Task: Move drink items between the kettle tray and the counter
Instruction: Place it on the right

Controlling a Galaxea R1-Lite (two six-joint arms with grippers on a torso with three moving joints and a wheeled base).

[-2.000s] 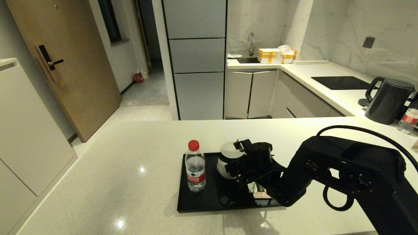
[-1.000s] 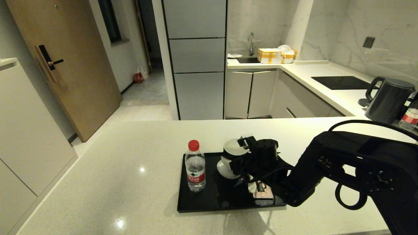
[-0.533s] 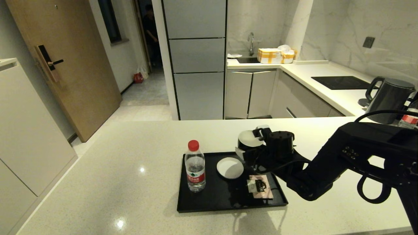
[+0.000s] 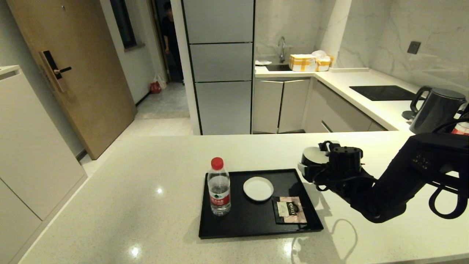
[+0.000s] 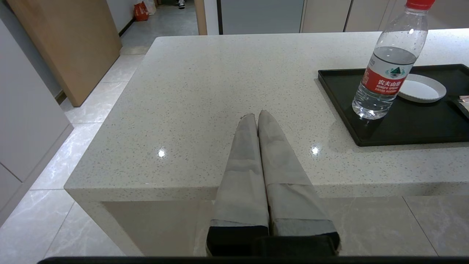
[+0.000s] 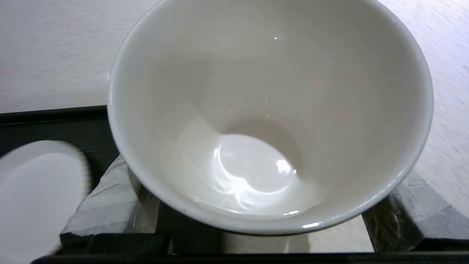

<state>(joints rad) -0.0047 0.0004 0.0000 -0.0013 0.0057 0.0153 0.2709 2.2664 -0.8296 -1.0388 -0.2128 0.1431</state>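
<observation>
I am working in a home kitchen. I see a long white counter (image 4: 121,205) in front of me and a sink with a tap (image 4: 281,47) at the back. There is a tall grey fridge (image 4: 220,66), a black hob (image 4: 383,92) set in the worktop, and a dark kettle (image 4: 436,112). A wooden door (image 4: 69,73) opens to a hallway with a tiled floor.

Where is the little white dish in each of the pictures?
Head view: the dish lies in the middle of the tray, right of the bottle.
Left wrist view: the dish peeks out from behind the bottle, on the tray.
Right wrist view: a blurred white shape at the picture's edge, beside the cup, is probably the dish.
Shared landmark: the black tray.
</observation>
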